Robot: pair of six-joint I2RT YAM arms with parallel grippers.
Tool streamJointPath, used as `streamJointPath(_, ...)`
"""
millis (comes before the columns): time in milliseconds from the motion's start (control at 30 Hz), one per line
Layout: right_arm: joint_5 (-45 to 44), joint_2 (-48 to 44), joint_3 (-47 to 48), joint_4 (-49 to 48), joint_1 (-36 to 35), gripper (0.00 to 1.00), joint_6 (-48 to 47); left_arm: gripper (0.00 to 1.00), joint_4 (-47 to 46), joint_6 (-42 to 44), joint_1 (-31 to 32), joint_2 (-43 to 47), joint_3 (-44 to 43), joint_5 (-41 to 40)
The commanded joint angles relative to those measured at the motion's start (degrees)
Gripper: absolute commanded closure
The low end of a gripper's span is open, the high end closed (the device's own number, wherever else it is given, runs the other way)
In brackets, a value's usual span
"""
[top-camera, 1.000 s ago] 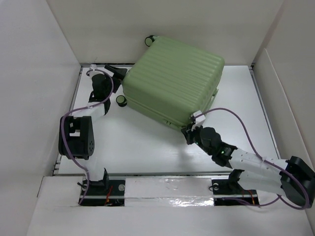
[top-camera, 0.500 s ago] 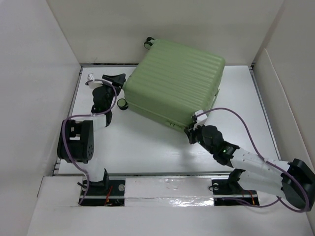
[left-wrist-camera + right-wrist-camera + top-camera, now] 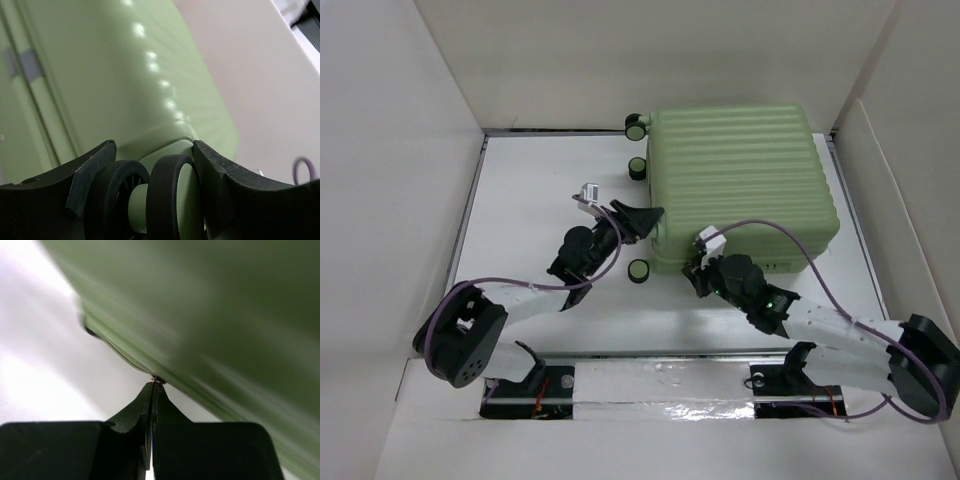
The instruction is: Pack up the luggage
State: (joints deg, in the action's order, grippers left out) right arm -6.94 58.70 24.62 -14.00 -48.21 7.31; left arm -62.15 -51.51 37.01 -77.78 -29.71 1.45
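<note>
Top external view showed the left arm reaching in high over the white counter (image 3: 535, 185), its left claw (image 3: 638, 222) at the left edge of the luggage (image 3: 740, 180). In the left wrist view the two black fingers (image 3: 227, 187) stood one on each side of a black spinner wheel (image 3: 172, 200) and looked closed against it, so this claw gripped the wheel. Three other wheels pointed left along the same edge, one at the far corner (image 3: 636, 125), one just below it and one near the front corner.

The luggage itself lay flat and closed on the far right part of the counter, with its ribbed light-green shell facing up and its back close to the rear wall.

Further right, the right claw (image 3: 696, 272) was at the near edge of the luggage, beside the front corner. In the right wrist view its fingers (image 3: 132, 417) were pressed together. Something tiny and metallic sat at their tips, against the blurred green shell; I could not tell what it was.
</note>
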Motion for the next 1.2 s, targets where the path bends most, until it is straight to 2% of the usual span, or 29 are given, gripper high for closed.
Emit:
streamJointPath(0, 8.2, 5.2, 3.6, -13.5, -7.2, 1.00, 2.6, 1.00, -1.4, -0.7, 5.3, 0.9, 0.0, 13.9)
streamJointPath(100, 11.8, 10.3, 4.7, -19.3, -8.0, 1.00, 2.4, 1.00, 2.7, -0.3, 8.6, 2.4, -3.1, 15.6)
streamJointPath(233, 10.2, 15.6, 4.3, -28.0, -8.0, 1.00, 3.1, 1.00, 9.8, -0.1, 11.7, 4.8, -4.6, 15.1)
streamJointPath(300, 8.6, 16.1, 2.5, -33.0, -8.0, 1.00, 4.4, 1.00, 9.7, -0.8, 12.4, 5.7, -3.4, 13.9)
streamJointPath(367, 7.2, 14.2, 1.2, -33.6, -8.0, 1.00, 5.7, 0.99, 10.9, 0.0, 12.4, 6.5, -3.3, 11.1)
streamJointPath(400, 4.9, 12.9, 0.5, -33.0, -8.0, 1.00, 6.0, 0.87, 11.8, 1.2, 12.4, 6.9, -4.1, 9.9)
streamJointPath(433, 3.8, 11.5, -0.9, -32.2, -8.0, 1.00, 6.4, 0.56, 16.6, 6.9, 12.4, 7.4, -5.3, 7.6)
streamJointPath(467, 3.1, 8.0, -1.5, -29.9, -8.0, 1.00, 6.4, 0.42, 20.4, 10.3, 12.4, 8.3, -6.7, -2.6)
streamJointPath(533, 1.8, 4.7, -2.8, -27.0, -8.0, 1.00, 6.4, 0.20, 24.4, 12.9, 11.2, 8.4, -9.2, -12.3)
streamJointPath(633, 2.1, 0.2, -2.9, -21.3, -8.0, 1.00, 6.1, 0.12, 24.0, 12.2, 0.8, 6.8, -11.7, -13.0)
streamJointPath(667, 2.2, -0.3, -2.8, -19.9, -8.0, 1.00, 6.0, 0.11, 24.3, 10.7, -4.5, 4.9, -12.9, -9.1)
streamJointPath(800, 3.1, -1.2, -3.2, -18.9, -8.0, 1.00, 6.0, 0.09, 25.8, 7.4, -13.8, -2.0, -22.8, -2.0)
streamJointPath(867, 3.7, -1.1, -3.4, -19.6, -8.0, 1.00, 6.1, 0.10, 26.8, 7.2, -16.7, -8.3, -27.2, 4.7)
streamJointPath(900, 4.2, -1.1, -3.8, -19.7, -8.0, 1.00, 6.1, 0.10, 27.7, 7.9, -18.6, -10.9, -32.8, 6.8)
streamJointPath(1067, 5.0, -1.0, -3.9, -19.8, -8.6, 1.00, 6.2, 0.14, 33.7, 15.2, -19.9, -24.5, -48.4, 19.1)
streamJointPath(1167, 4.7, -0.8, -3.7, -19.7, -8.6, 1.00, 6.2, 0.16, 37.4, 18.8, -19.9, -29.2, -55.7, 21.6)
